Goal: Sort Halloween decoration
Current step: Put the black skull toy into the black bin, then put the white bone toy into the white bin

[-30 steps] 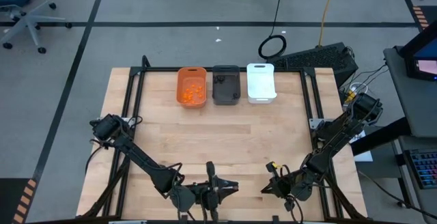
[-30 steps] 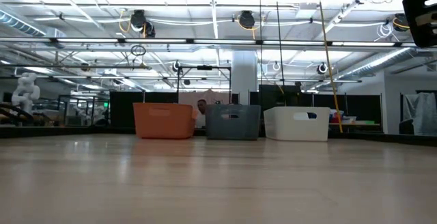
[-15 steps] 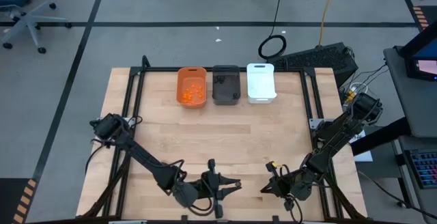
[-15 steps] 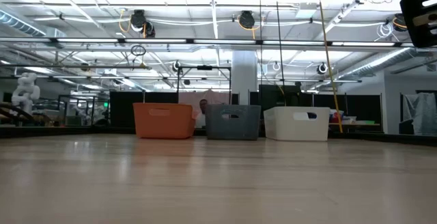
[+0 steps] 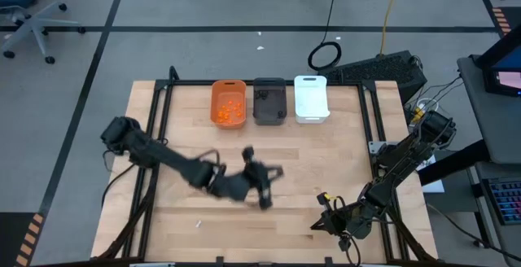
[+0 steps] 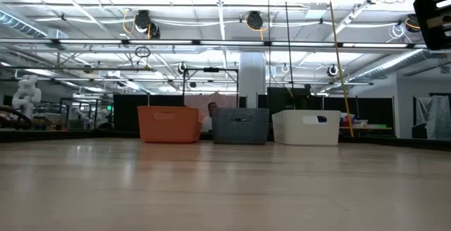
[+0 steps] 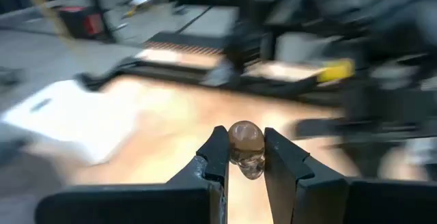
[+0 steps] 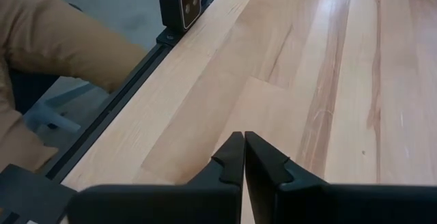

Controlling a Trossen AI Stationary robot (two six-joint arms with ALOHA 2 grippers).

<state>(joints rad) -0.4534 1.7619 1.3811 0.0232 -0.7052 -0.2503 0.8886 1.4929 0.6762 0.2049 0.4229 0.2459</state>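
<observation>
Sitting pinched between the two dark fingertips in the left wrist view is a small brownish skull-shaped piece point(image 7: 246, 149), one of the Halloween decorations, and the left gripper point(image 5: 262, 187) is clamping it from both sides so it cannot drop while being carried. Seen from above, that gripper is hanging over the middle of the table point(image 5: 342, 161), roughly below the dark grey bin point(image 5: 269, 101) in the frame, which I judge to be where a dark piece belongs. That bin is standing in a row along the table's upper edge, between the orange bin point(image 5: 229, 102), already holding orange pieces point(image 5: 230, 109), and the white bin point(image 5: 311, 98). A tiny white stick point(image 5: 197, 224) is lying alone in the lower left of the tabletop, probably awaiting its turn. The right gripper point(image 5: 323, 215) is waiting at the lower right of the high view, its fingers point(image 8: 232, 157) pressed together on nothing, low over the wood near the table's edge.
</observation>
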